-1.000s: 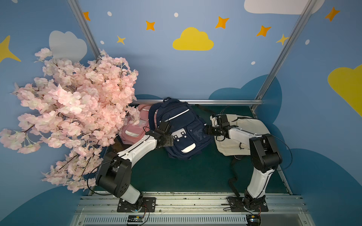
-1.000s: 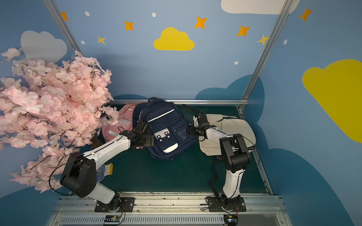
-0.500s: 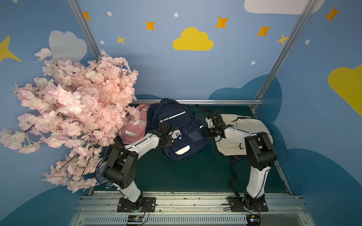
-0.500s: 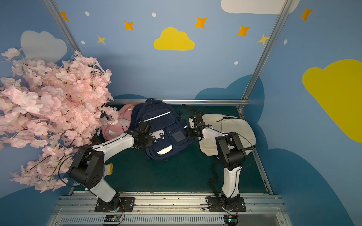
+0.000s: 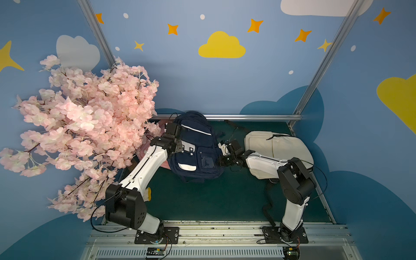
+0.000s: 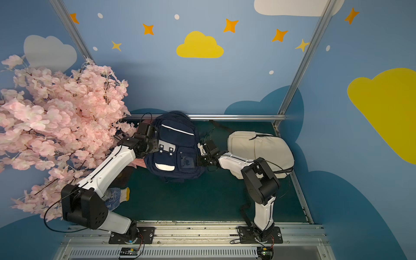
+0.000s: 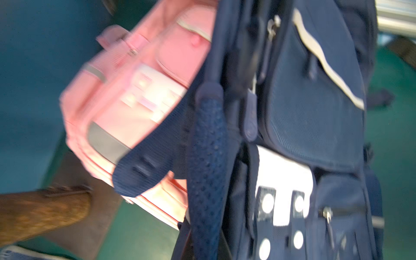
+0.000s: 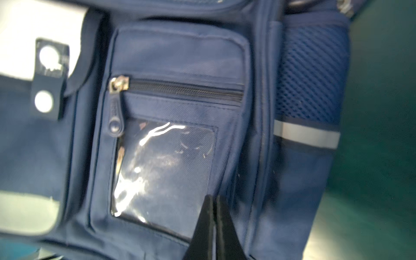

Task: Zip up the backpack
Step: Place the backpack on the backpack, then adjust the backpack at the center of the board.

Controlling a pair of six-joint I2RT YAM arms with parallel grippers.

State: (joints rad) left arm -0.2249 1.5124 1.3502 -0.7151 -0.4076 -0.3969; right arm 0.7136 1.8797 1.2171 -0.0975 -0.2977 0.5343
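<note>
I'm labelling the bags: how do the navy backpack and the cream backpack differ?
The navy backpack has white patches and front pockets; the cream backpack is plain. The navy backpack abuts a pink backpack; the cream backpack lies apart. Both lie on the green table.

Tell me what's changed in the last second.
The navy backpack slid toward the robot's left, nearer the pink bag. The left gripper moved with it, farther back along its side; the right gripper followed, and its fingers shut. The cream backpack and blossom tree stayed put.
</note>
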